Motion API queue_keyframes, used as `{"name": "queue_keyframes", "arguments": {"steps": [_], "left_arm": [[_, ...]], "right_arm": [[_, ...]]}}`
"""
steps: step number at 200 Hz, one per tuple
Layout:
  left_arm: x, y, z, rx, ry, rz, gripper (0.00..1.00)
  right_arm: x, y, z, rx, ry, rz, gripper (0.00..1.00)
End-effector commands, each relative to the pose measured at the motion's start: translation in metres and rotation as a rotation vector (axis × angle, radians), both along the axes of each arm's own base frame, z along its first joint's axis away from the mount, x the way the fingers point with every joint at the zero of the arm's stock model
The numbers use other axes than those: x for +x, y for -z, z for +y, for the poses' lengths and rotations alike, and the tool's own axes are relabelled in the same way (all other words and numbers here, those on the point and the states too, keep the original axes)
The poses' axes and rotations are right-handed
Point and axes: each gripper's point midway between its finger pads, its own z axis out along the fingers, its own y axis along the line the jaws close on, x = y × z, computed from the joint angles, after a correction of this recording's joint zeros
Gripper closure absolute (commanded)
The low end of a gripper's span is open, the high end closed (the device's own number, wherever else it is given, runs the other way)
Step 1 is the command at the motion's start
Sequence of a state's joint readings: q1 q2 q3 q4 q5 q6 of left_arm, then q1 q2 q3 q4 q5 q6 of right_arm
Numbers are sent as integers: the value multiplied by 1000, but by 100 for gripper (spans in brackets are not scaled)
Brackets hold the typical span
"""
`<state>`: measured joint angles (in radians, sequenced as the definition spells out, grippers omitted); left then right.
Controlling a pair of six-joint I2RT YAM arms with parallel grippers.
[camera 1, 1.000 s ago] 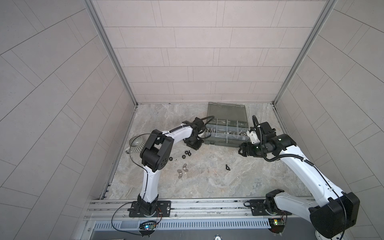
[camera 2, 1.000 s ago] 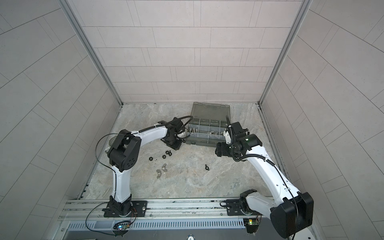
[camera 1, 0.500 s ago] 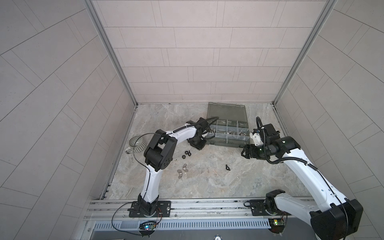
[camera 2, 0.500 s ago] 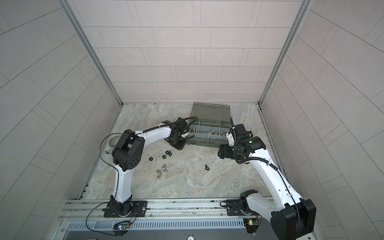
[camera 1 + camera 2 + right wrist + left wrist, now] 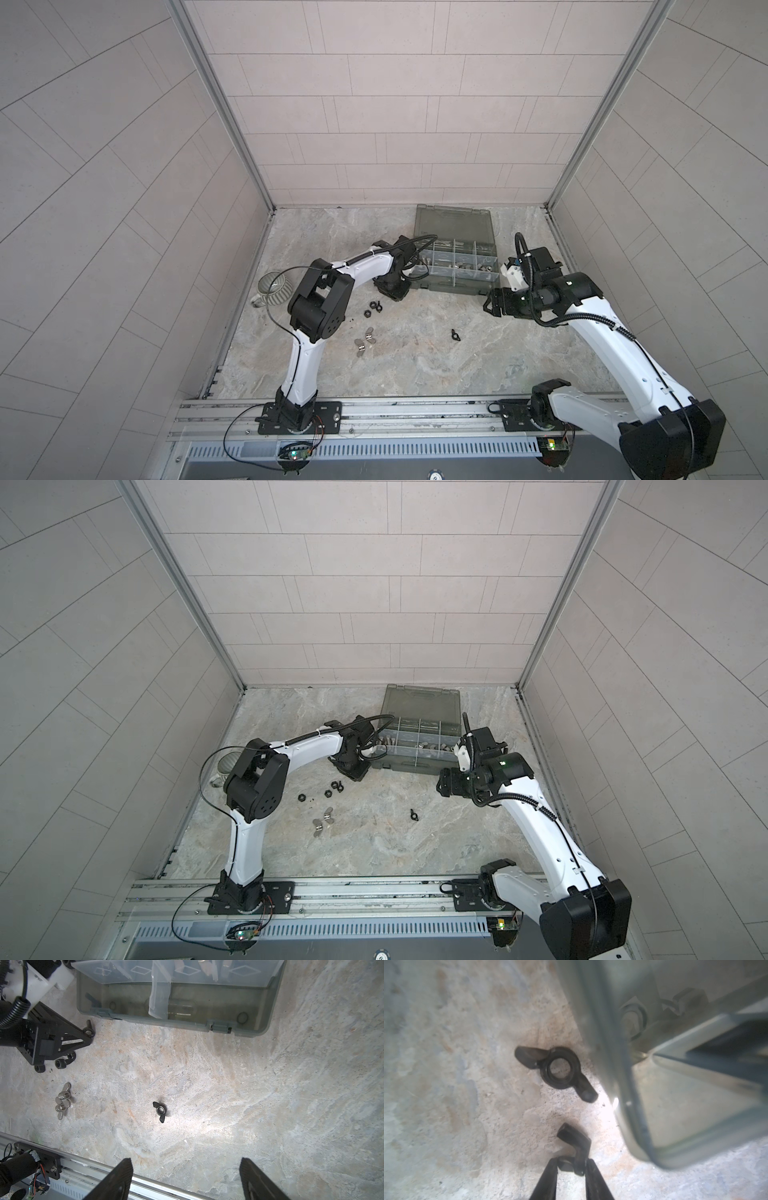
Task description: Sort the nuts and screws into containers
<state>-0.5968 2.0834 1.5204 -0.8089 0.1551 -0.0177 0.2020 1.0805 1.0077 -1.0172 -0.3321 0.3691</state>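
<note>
My left gripper (image 5: 572, 1164) is down at the floor by the near left corner of the grey organizer box (image 5: 618, 1076), shut on a black wing nut (image 5: 578, 1147). In both top views this gripper (image 5: 392, 289) (image 5: 349, 771) hides that nut. A second black wing nut (image 5: 560, 1070) lies flat just beyond it. My right gripper (image 5: 187, 1169) (image 5: 488, 307) hangs open and empty off the box's near right corner. A lone black wing nut (image 5: 160, 1111) (image 5: 456, 333) lies below it. The containers (image 5: 457, 266) hold silver pieces; I cannot tell screws from nuts there.
Black hex nuts (image 5: 372, 308) (image 5: 62, 1061) and two silver wing nuts (image 5: 363, 341) (image 5: 62, 1101) lie loose on the marble floor left of centre. A ribbed mug (image 5: 272, 286) stands by the left wall. The box lid (image 5: 455, 220) lies open toward the back wall.
My left gripper has shifted a little toward the box and its fingers have drawn together on the black wing nut. The right arm has drifted slightly to the right, its jaws still wide.
</note>
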Motion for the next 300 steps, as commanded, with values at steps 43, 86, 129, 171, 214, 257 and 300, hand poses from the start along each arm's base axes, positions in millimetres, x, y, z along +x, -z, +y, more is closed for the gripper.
{"name": "queue_keyframes", "arguments": {"steps": [43,86,129,171,214,257,300], "left_arm": [[1,-32,-3,-31,13,-44,80],[-1,-28,-3,-28,17,-36,73],[1,-26,-6,-42,-12,-31,49],[2,-28,-15,-89,-42,-17,47],[13,-28,-23,-115,-137,-14,48],[18,-23,-23,-114,-213,-7,54],[18,-19,-16,-95,-246,-3,55]], "right_arm": [[-5,2,-1,-1,-6,13,18],[-5,2,0,6,-4,14,18],[-6,1,0,7,-3,13,18],[-6,0,-1,3,-2,13,18],[-4,0,-2,-3,-1,7,18],[-6,2,-5,-10,-1,12,18],[-6,3,-8,-9,-2,18,18]]}}
